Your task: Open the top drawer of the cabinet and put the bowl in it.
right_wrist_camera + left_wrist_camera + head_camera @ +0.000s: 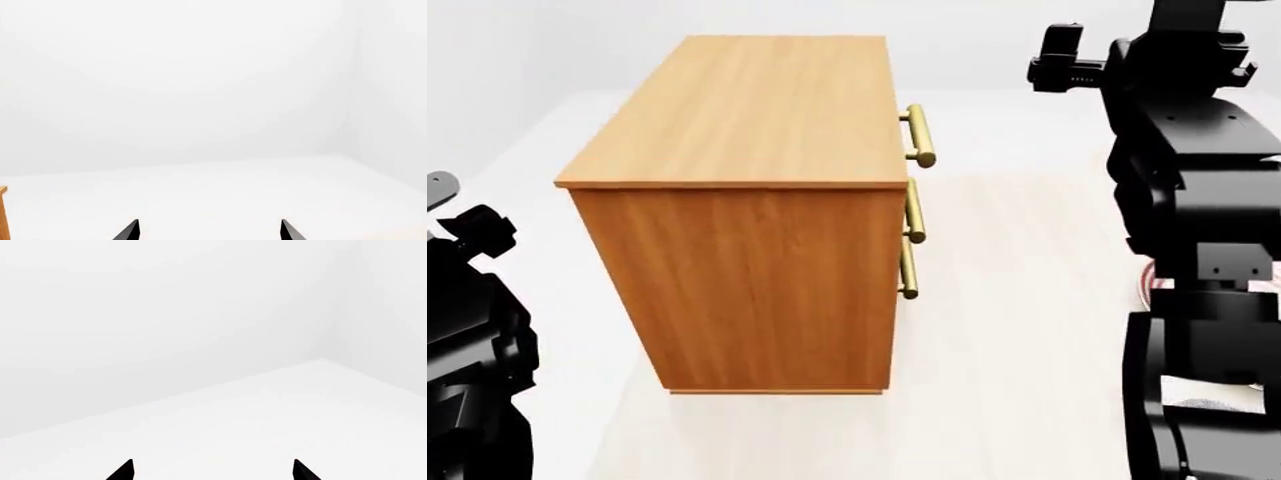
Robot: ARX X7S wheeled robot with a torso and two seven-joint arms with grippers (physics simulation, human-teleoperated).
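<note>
Beside the cabinet (741,200), right arm (1194,200) raised, fingers (130,231) apart.

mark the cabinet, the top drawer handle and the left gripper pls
cabinet (747,110), head view, on its flat wooden top.
top drawer handle (921,135), head view, middle of the brass bar.
left gripper (213,471), left wrist view, midway between the two black fingertips.

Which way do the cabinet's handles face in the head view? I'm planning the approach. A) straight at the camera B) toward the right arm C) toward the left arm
B: the brass handles stick out from the cabinet's right-hand face, on the side where the right arm stands.
</note>
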